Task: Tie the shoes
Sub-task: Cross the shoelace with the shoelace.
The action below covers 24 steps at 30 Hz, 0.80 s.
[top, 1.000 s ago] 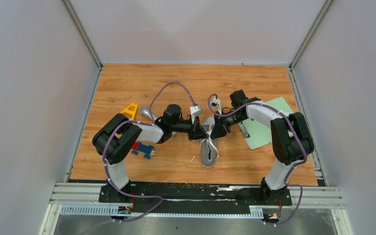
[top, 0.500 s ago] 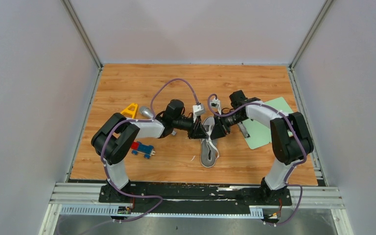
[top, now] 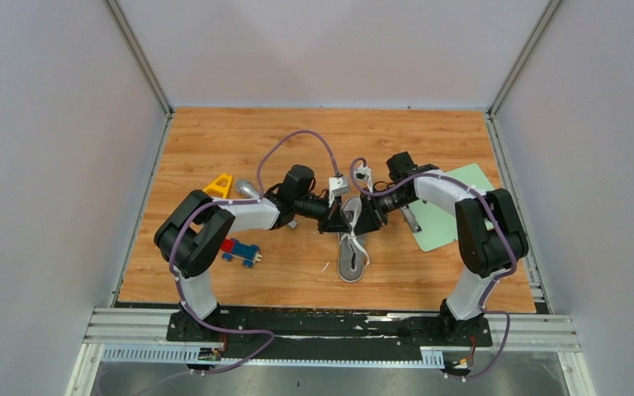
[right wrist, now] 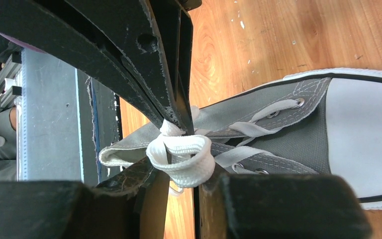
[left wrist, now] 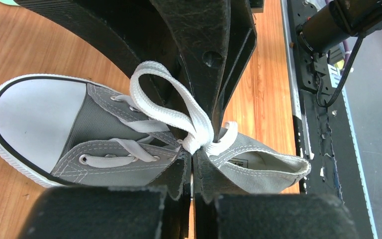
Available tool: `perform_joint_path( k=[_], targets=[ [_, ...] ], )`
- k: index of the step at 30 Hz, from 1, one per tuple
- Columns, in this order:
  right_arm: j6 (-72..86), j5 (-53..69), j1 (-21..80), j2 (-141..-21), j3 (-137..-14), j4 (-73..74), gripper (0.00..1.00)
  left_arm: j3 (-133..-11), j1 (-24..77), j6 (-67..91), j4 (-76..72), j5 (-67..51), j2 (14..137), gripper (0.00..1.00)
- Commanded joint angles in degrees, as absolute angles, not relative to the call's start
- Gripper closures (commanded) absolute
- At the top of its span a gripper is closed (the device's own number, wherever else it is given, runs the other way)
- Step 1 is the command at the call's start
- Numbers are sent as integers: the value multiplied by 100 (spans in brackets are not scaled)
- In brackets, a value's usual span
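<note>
Sneaker (top: 351,262) lies on the table (top: 239,140) between the arms, heel opening toward their bases. Its laces (left wrist: 179,107) are pinched at the knot by the tightly closed left gripper (left wrist: 193,168). The right gripper (right wrist: 193,180), narrowly parted, holds a loop (right wrist: 181,158).

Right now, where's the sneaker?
Top view: the sneaker lies mid-table, between the toy car on its left and the green mat on its right, with the left gripper and right gripper pinching its laces.

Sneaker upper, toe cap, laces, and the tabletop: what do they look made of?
Upper: grey canvas, matte; weave and stitched seams show.
Toe cap: smooth white rubber, probably; faint sheen.
Laces: flat white woven fabric, fibre unclear.
Tabletop: wood-grain surface, solid wood or laminate, cannot tell.
</note>
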<state>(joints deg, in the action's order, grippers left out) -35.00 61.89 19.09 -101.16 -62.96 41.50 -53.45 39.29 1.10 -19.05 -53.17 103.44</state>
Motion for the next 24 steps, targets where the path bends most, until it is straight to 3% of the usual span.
perform_joint_path(
  k=[1, 5, 7, 14, 24],
  targets=[
    [-3449, 6485, 1942, -10231, -6494, 3851, 78, -5461, 3965, 114, -2083, -5536, 10181, 100],
    [-3442, 6518, 1947, -10283, -6482, 3812, 81, -5424, 3958, 107, -2144, -5646, 10162, 96],
    [-3396, 6521, 1946, -10269, -6455, 3762, 87, -5411, 3955, 91, -2152, -5669, 10145, 93],
    [-3376, 6286, 1893, -9873, -6296, 3686, 95, -5408, 3908, 10, -1997, -5633, 10010, 67],
    [-3294, 5955, 1770, -9478, -6201, 3621, 96, -5696, 3894, -602, -1200, -5690, 9973, 59]
  ],
)
